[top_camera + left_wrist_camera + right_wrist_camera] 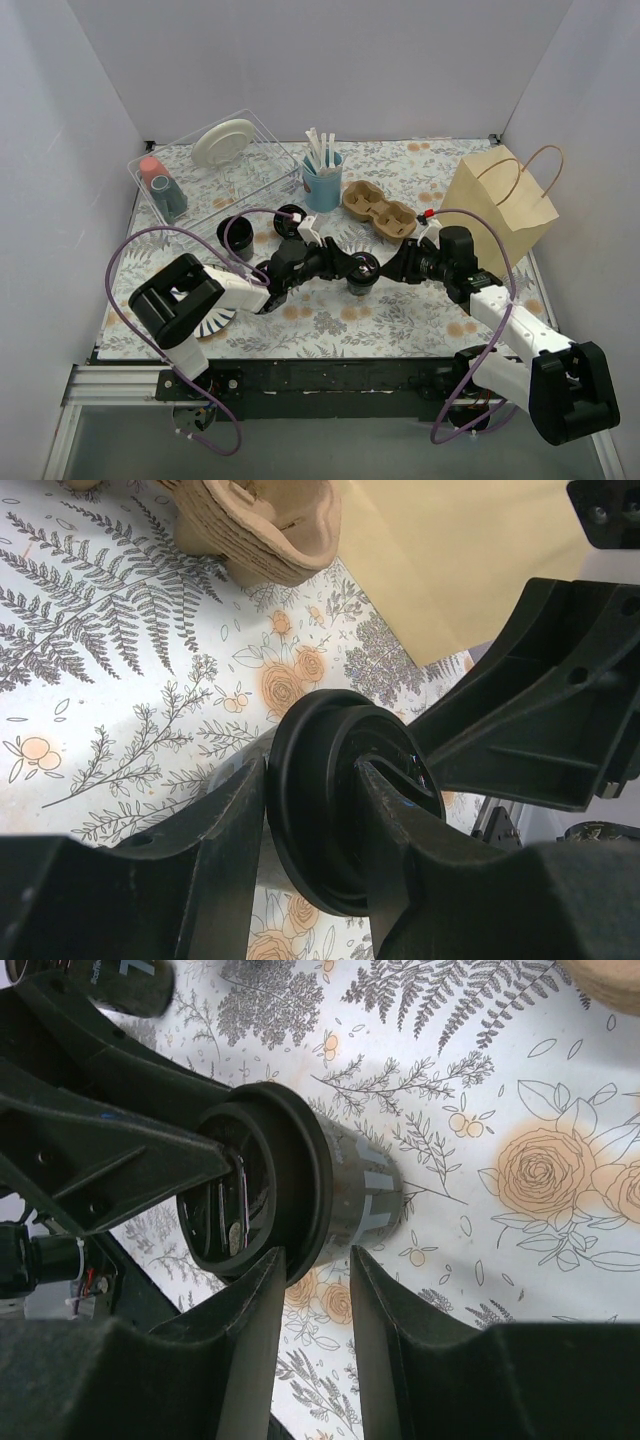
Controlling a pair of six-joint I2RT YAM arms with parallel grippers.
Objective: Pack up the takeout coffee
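The takeout coffee [362, 273], a small black cup with a black sip lid, is at the middle of the floral mat between both arms. My left gripper [350, 266] is shut on its lid: in the left wrist view [312, 780] one finger presses the rim's outside and the other sits in the lid's recess [390, 780]. My right gripper [386, 268] reaches in from the right. In the right wrist view [320, 1255] its jaws stand slightly apart with mat showing between them, tips just under the cup [340, 1190]. The brown paper bag [500, 200] stands at the back right.
A cardboard cup carrier [378, 208] lies behind the cup. A light blue cup with white sticks [322, 180] stands behind it. A clear tray [262, 165] with a plate and cups sits back left. Other black cups [240, 236] stand left of centre.
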